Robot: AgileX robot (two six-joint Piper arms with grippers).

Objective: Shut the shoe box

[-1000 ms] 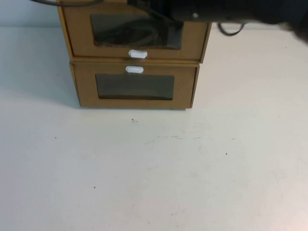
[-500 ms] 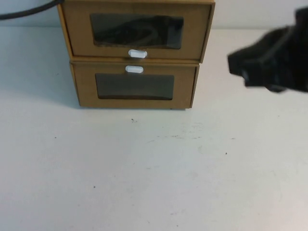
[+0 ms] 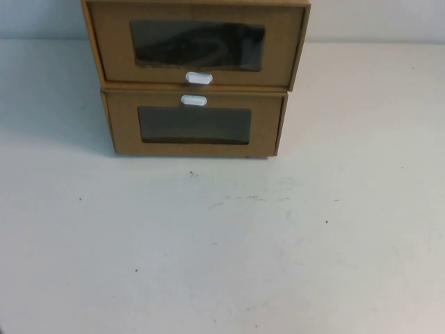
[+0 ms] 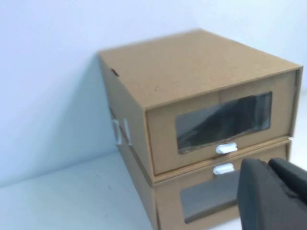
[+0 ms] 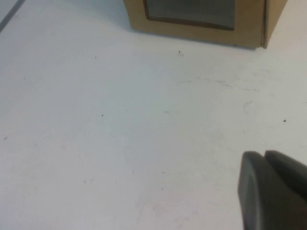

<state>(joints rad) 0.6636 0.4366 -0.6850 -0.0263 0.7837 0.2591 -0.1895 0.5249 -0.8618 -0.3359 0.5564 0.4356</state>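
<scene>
The shoe box (image 3: 197, 43) is the upper of two stacked brown cardboard boxes at the table's far edge, with its white pull tab (image 3: 199, 78) below its window. In the left wrist view the shoe box (image 4: 192, 76) has its drawer front flush with the sleeve. Neither arm shows in the high view. My left gripper (image 4: 268, 165) is shut and empty, off to the side of the stack's front. My right gripper (image 5: 264, 155) is shut and empty over bare table, well back from the boxes.
The lower box (image 3: 195, 125) has its white tab (image 3: 194, 100) above its window. It also shows in the right wrist view (image 5: 201, 19). The white table (image 3: 222, 243) spreads in front of the stack. A pale wall stands behind it.
My right arm was over the shoe box's top, swung out to the right, and has left the high view. The cable at the top left has also gone.
</scene>
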